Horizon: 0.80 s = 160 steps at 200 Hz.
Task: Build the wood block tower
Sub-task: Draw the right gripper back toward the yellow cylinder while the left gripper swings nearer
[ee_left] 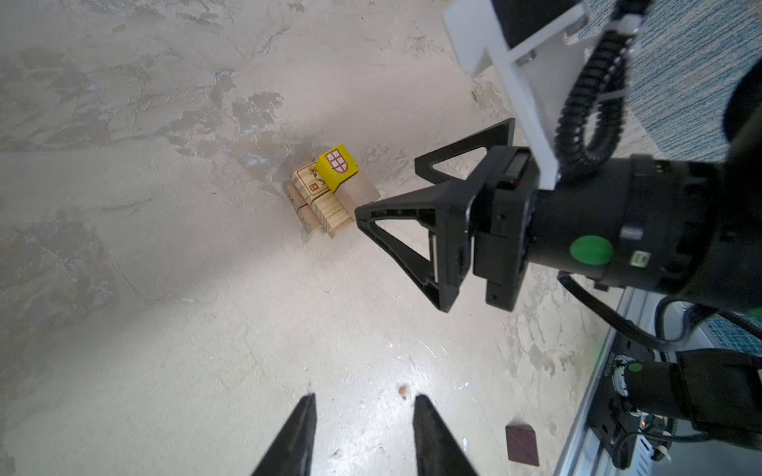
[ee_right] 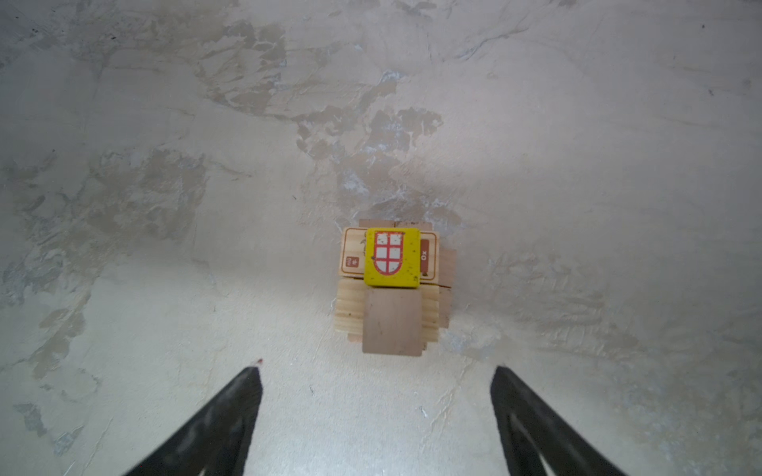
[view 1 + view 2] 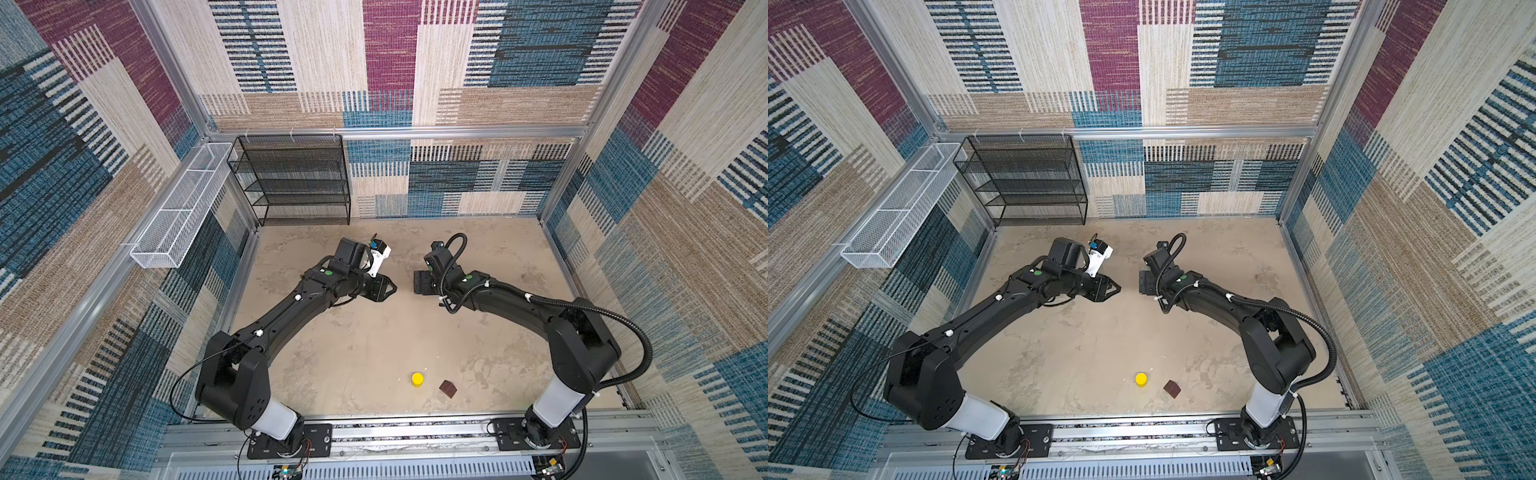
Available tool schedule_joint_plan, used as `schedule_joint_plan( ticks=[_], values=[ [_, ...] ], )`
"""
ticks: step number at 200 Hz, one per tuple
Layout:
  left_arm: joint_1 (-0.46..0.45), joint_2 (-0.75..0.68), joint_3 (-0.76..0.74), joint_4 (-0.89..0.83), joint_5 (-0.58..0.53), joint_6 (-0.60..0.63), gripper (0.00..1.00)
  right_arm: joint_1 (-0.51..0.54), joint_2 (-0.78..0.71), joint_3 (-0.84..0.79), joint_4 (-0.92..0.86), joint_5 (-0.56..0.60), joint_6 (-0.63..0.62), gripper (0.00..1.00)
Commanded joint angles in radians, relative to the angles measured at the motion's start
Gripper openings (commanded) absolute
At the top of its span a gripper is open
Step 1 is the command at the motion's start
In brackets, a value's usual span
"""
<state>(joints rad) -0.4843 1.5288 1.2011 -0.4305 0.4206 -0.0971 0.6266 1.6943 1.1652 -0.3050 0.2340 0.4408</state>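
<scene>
A: State of the right gripper (image 2: 379, 367)?
B: Spread wide, empty, just short of the wood block tower (image 2: 391, 288) standing on the tabletop (image 2: 165, 288).
A: And the left gripper (image 1: 366, 396)?
B: Partly spread, empty, touching nothing.

The left arm (image 3: 282, 316) and the right arm (image 3: 519, 303) lean forward and bend inward, their ends near each other but not touching. The left gripper (image 1: 365, 397) has its jaws partly apart and empty. The right gripper (image 2: 378, 366) is spread wide and holds nothing.
</scene>
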Motion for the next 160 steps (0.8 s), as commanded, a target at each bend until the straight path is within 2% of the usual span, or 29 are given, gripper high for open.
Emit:
schedule_joint_plan(
  ticks=[1,91,160],
  values=[
    [0.002,-0.011,0.006,-0.007,-0.010,0.024,0.43,-0.001,-0.032,-0.015,0.001,-0.029,-0.002,0.89],
    [0.000,-0.047,0.004,-0.006,-0.012,0.035,0.42,-0.001,-0.221,-0.200,0.113,-0.174,-0.060,0.71],
    [-0.012,-0.079,-0.006,-0.004,-0.017,0.077,0.41,0.002,-0.403,-0.370,0.165,-0.307,-0.078,0.64]
  ],
)
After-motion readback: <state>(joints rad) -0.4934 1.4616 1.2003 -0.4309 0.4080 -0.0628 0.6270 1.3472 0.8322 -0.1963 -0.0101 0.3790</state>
